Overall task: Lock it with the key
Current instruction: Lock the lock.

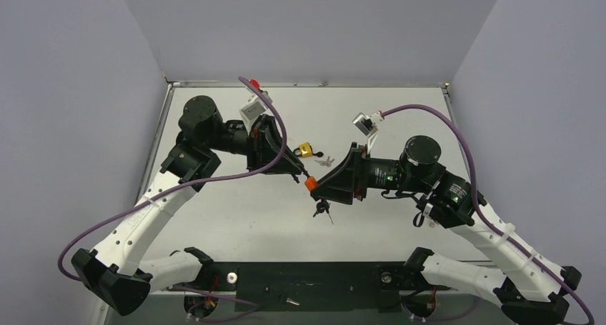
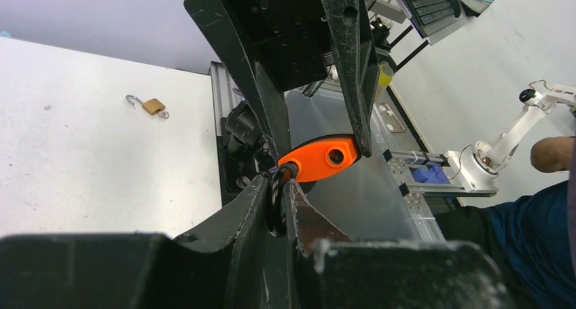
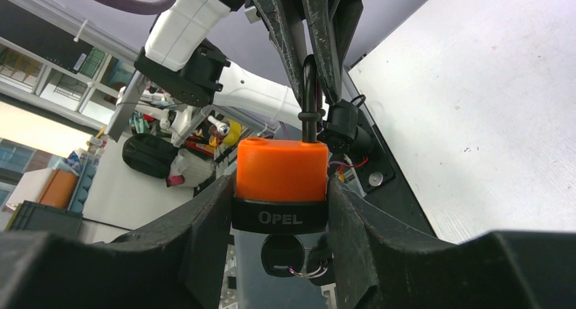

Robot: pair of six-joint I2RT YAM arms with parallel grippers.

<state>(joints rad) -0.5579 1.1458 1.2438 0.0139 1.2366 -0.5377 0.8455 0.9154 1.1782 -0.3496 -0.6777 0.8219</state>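
Note:
An orange padlock (image 1: 311, 183) with a black base is held in the air between both arms. My right gripper (image 3: 280, 187) is shut on its body (image 3: 282, 170). My left gripper (image 2: 280, 180) is shut on its black shackle (image 2: 276, 204), which also shows in the right wrist view (image 3: 309, 98). A black-headed key (image 3: 282, 255) sits in the padlock's bottom, with a ring and a second key hanging from it (image 1: 321, 209). A small bunch of silver keys (image 1: 327, 160) lies on the table beside the yellow padlock (image 1: 307, 151).
A brass padlock (image 2: 153, 106) with an open silver shackle lies on the white table (image 2: 81, 159). The black base plate (image 1: 307, 278) runs along the near edge. Purple cables (image 1: 275, 118) loop over both arms.

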